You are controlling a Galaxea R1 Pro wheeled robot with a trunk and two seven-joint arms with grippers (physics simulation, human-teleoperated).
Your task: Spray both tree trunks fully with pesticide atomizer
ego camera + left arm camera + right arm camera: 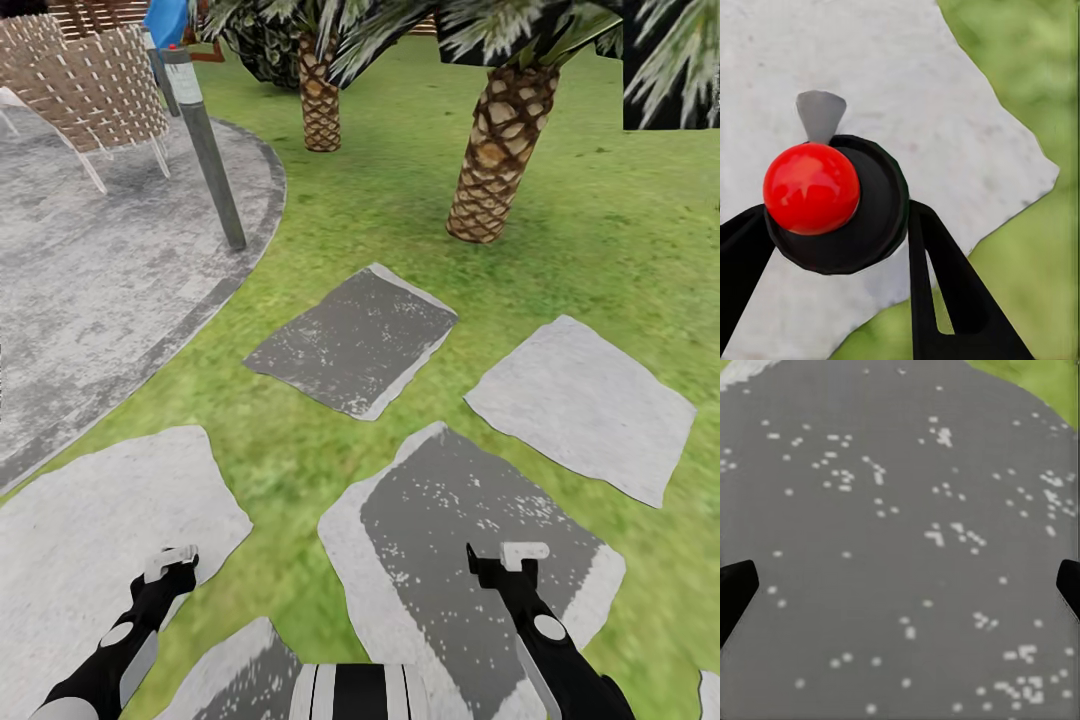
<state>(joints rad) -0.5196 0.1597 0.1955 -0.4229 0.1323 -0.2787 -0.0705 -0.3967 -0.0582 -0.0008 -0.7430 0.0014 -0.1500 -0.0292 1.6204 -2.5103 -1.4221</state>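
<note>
head view looks down over grass [300,250] set with grey stepping stones [585,400], a round paved patio [90,290] with a grey post [205,150] and a wicker chair [95,85] at the left, and two scaly palm trunks [500,150] ahead. both arms reach low over the stones. the left pincer [170,565] hangs above a pale stone, and the left wrist view shows the pesticide atomizer [832,199], a dark round body with a red knob, held between its black fingers [945,285]. the right pincer [505,560] hangs over a dark speckled stone [900,540]; its fingers stand wide apart and empty, as far as the edges show.
</note>
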